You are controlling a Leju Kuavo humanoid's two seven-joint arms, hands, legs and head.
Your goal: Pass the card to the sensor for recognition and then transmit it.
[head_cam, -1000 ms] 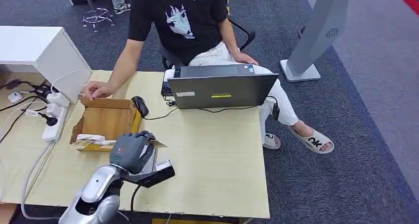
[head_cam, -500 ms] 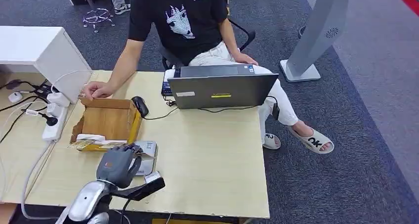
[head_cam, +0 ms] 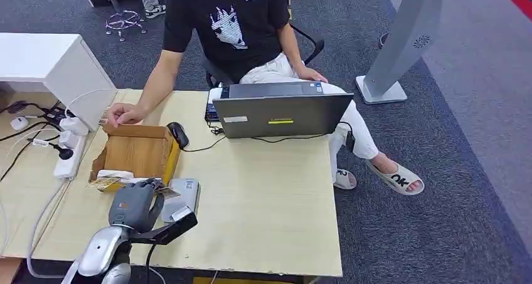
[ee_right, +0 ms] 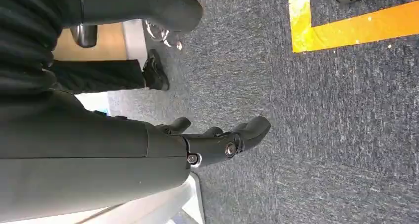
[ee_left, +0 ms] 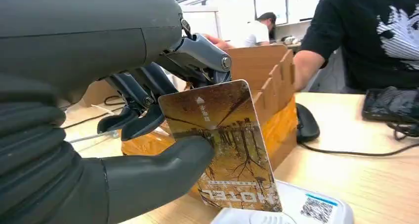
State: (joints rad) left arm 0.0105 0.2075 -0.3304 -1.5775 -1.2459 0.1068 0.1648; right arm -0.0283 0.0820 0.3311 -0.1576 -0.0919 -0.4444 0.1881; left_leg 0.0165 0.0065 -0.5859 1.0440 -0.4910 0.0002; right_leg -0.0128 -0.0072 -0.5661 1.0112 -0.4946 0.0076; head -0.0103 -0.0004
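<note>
My left hand pinches the card just above the sensor; recognition looks underway, I judge; handing over remains; my right hand hangs empty, fingers apart.

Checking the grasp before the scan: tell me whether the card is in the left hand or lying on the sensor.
In the hand. The left hand pinches the card between thumb and fingers, tilted over the white sensor.

Brown hotel card upright in left hand, just above white sensor on table.
</note>
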